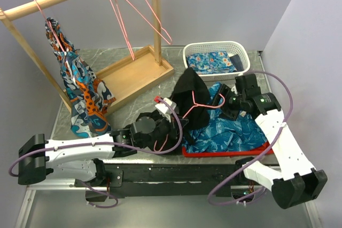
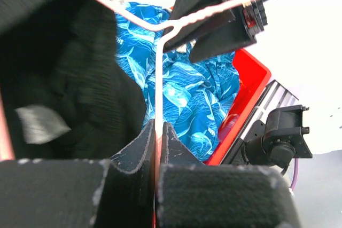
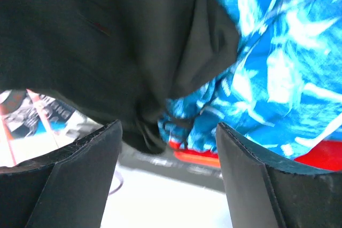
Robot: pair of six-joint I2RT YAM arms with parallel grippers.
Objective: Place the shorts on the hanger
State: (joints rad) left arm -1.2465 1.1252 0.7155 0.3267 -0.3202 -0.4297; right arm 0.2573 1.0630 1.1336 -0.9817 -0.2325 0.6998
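Shorts are humped in a black mound at the middle of the overhead view, over the upper left corner of the red tray, with the pink hanger lying against their lower right side. From my left wrist camera, the left gripper has its jaws clenched on one of the hanger's shoulder arms, the pads almost meeting around it. The black cloth fills the left of that view, its pale label showing. The right gripper has its jaws spread wide. A fold of the black fabric droops between them, and I cannot see either pad pressing it. Blue patterned cloth lies in the tray under both grippers. The worktop is grey and marbled. At the upper right stands a white basket with more blue cloth in it. At the upper left is a wooden rack carrying spare pink hangers and an orange-and-blue garment. Plain pale walls close in behind and to the right.
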